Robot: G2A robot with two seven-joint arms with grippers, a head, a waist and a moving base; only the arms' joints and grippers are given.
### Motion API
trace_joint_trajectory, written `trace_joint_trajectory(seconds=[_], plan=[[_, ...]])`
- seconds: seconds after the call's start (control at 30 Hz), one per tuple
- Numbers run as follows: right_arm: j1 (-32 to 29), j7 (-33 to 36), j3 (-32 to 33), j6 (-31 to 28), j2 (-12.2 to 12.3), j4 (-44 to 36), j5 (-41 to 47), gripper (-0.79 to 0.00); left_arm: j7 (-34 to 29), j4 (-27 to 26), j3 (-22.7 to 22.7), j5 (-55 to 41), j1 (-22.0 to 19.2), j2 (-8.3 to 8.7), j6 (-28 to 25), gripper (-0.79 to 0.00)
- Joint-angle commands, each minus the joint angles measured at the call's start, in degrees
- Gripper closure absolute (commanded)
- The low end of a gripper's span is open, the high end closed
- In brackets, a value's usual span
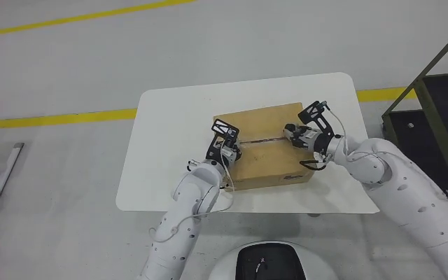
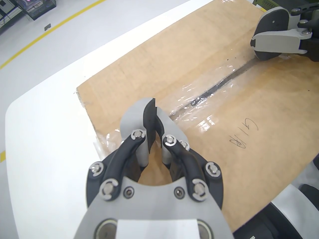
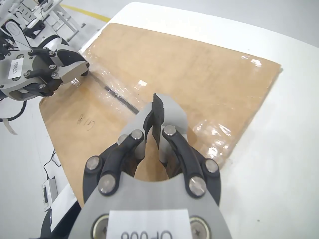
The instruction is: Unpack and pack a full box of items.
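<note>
White table, rounded at the corners, carries one container: a brown cardboard box lying flat, slightly right of the table's middle. Both top flaps are down and meet along the centre, so the contents are hidden.

Clearances: the widest bare strip of table lies on the box's left. Narrower margins run along the far side and the right side, and the box's near face stands close to the table's near edge. A dark green cart stands on the floor beyond the right-hand end of the table.

The left gripper is at the left end of the flap join, just inside the box's edge, with its jaws pressed together on nothing. The right gripper is at the opposite end of the same join, jaws likewise pressed together and empty. Whether either tip touches the cardboard cannot be told.

Condition of the box: the seam shows as a thin dark gap between the flaps. Clear tape lies over it (crinkled and glossy, wrapping over both end edges). A handwritten mark sits on the near flap beside the seam.
</note>
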Motion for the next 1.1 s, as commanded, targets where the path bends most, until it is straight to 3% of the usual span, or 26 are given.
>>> trace_joint_trajectory(seconds=[0.0,0.03,0.07,0.1,0.13,0.17,0.43,0.77,0.9,1.07], plan=[[-0.6,0.3,1.3,0.2,0.2,-0.7,-0.1,0.000,0.0,-0.2,-0.1,0.0,0.0,0.00,0.0,-0.108],[-1.0,0.4,1.9,0.4,0.4,-1.2,-0.4,0.000,0.0,-0.3,-0.2,-0.1,0.0,-0.01,0.1,-0.157],[-1.5,0.5,2.5,0.6,0.5,-1.6,-0.5,0.000,-0.1,-0.4,-0.3,-0.1,0.0,-0.01,0.1,-0.286],[-1.9,0.7,3.1,0.6,0.6,-2.1,-0.5,0.000,-0.1,-0.6,-0.4,-0.2,0.0,-0.01,0.1,-0.339],[-2.3,0.8,3.7,0.7,0.7,-2.7,-0.6,0.000,0.0,-0.9,-0.6,-0.5,0.0,-0.02,0.3,-0.606],[-2.7,1.0,4.2,0.8,0.8,-3.2,-0.6,0.000,0.0,-1.2,-0.8,-0.6,0.0,-0.02,0.4,-0.785],[-5.1,-1.8,6.7,-0.3,1.2,-6.9,-2.8,0.000,0.0,-5.9,-4.8,-0.7,1.9,0.46,2.5,-0.785],[-9.4,-10.8,7.5,4.6,0.8,-13.9,-9.0,0.000,0.8,-15.2,-15.5,0.0,10.6,1.79,7.1,-0.785],[-10.0,-11.9,4.4,5.8,0.2,-17.9,-11.0,0.000,1.4,-18.1,-19.3,-0.4,13.9,2.14,8.8,-0.785],[-6.2,-11.9,-3.9,6.5,-1.6,-18.6,-15.1,0.000,2.0,-20.5,-22.8,-1.2,16.6,2.45,9.5,-0.785]])
